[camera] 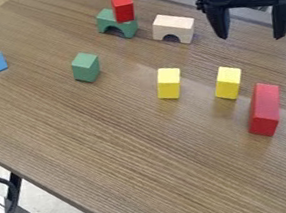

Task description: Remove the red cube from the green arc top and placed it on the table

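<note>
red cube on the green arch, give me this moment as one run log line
red cube: on green arch | tool: open, over right side of table, holding nothing | removal: not done

The red cube (124, 8) is a small, solid-coloured block with flat faces and straight edges. It is seated upright on top of the green arc (106, 22), towards the right-hand part of the arc as viewed, and is apart from the surface (118, 147). The green arc is a bridge-shaped block with a rounded cut-out on its underside. It stands on its two feet, opening downwards, near the far edge of the surface. The surface is flat, brown and wood-grained, and supports the arc directly.
</note>
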{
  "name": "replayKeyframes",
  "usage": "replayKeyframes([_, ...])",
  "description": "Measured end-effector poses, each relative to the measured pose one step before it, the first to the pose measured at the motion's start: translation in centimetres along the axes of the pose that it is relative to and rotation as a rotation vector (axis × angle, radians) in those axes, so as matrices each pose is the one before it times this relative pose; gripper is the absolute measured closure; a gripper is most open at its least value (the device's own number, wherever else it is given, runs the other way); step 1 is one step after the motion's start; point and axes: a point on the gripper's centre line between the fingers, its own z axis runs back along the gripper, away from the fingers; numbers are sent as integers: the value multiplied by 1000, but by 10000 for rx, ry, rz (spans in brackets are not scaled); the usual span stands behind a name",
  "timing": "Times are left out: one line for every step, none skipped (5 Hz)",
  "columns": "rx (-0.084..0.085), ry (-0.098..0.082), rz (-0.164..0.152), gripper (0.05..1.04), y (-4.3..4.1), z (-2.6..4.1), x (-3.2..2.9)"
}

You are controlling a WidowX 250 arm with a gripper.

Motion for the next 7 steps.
replayKeyframes([158, 380, 56, 85, 384, -1095, -653])
replayKeyframes([73, 129, 528, 84, 1343, -1224, 2090])
replayKeyframes([329, -44, 939, 84, 2999, -538, 2831])
replayKeyframes([270, 6, 659, 85, 2013, -660, 1760])
replayKeyframes([471, 106, 462, 84, 1499, -750, 763])
replayKeyframes([597, 29, 641, 84, 1200, 284, 687])
replayKeyframes([671, 235, 494, 84, 1204, -69, 118])
